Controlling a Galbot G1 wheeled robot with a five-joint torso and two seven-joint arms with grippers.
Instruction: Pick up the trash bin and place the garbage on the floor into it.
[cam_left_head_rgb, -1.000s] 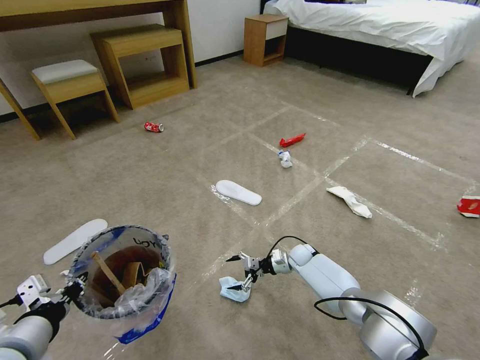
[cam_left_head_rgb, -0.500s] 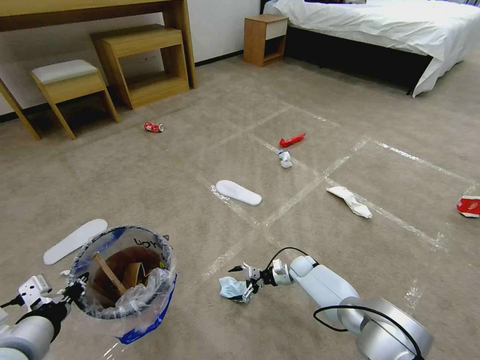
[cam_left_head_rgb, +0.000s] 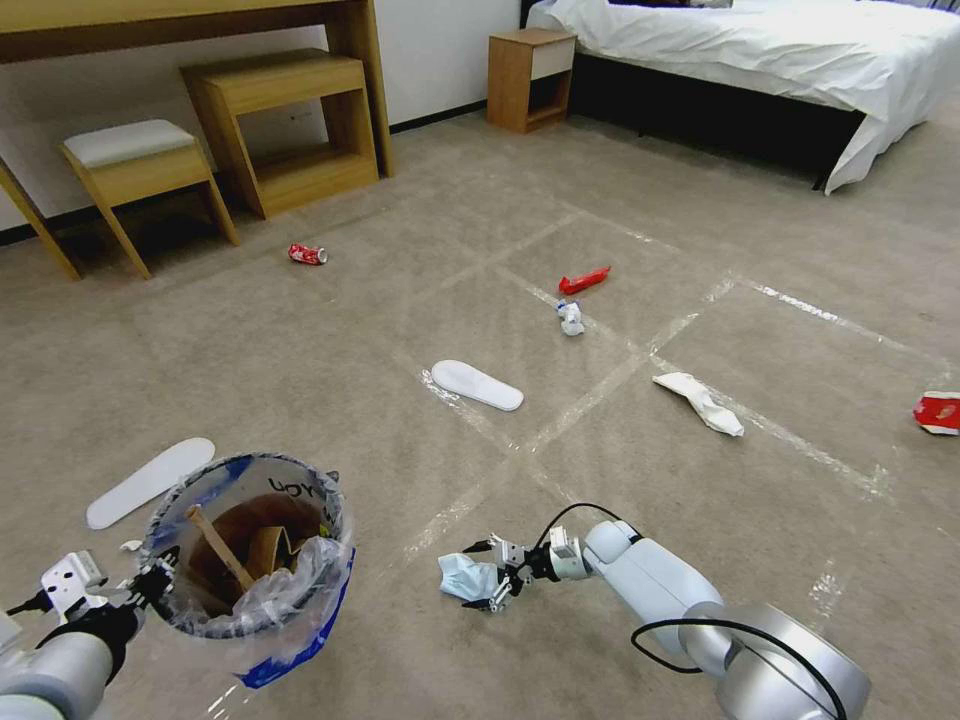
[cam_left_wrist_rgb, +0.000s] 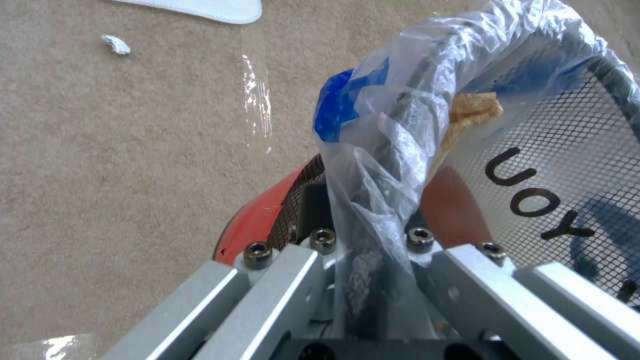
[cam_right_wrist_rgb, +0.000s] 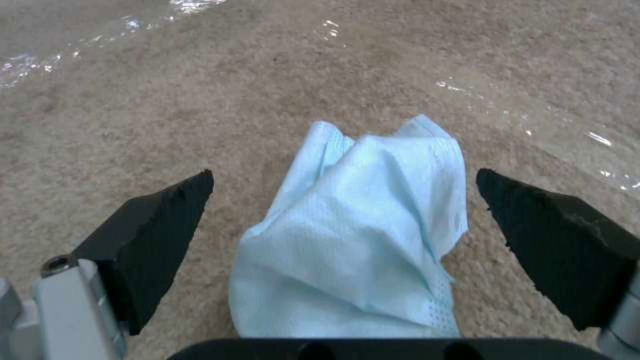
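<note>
Crumpled pale-blue fabric, the face mask (cam_left_head_rgb: 462, 577), lies on the carpeted floor (cam_left_head_rgb: 330, 350) between the black fingertips of the right gripper (cam_left_head_rgb: 484, 577), which is low over the carpet with its claw spread wide. In the right wrist view the mask (cam_right_wrist_rgb: 363, 235) sits in the gap, and neither pad (cam_right_wrist_rgb: 157, 235) touches it.

The left gripper (cam_left_head_rgb: 150, 582) holds the trash bin (cam_left_head_rgb: 250, 555) near the robot's left side, its claw clamped on the rim through the crinkled clear liner bag (cam_left_wrist_rgb: 387, 165). Inside the bin a wooden stick (cam_left_head_rgb: 215, 545) leans against the wall beside a piece of brown paper (cam_left_head_rgb: 265, 548).

Other litter is scattered across the taped carpet. One white slipper (cam_left_head_rgb: 148, 482) lies just beyond the bin, and a second slipper (cam_left_head_rgb: 477, 385) lies farther out on a tape strip (cam_left_head_rgb: 590, 395). A red can (cam_left_head_rgb: 307, 254) rests near the wooden shelf unit (cam_left_head_rgb: 285, 130), well apart from the rest. A red wrapper (cam_left_head_rgb: 584, 280) and a small white crumpled item (cam_left_head_rgb: 570, 318) lie close together. A white tissue (cam_left_head_rgb: 700, 402) lies to the right of them, and a red-and-white piece of litter (cam_left_head_rgb: 938, 412) sits at the right edge of the head view.
</note>
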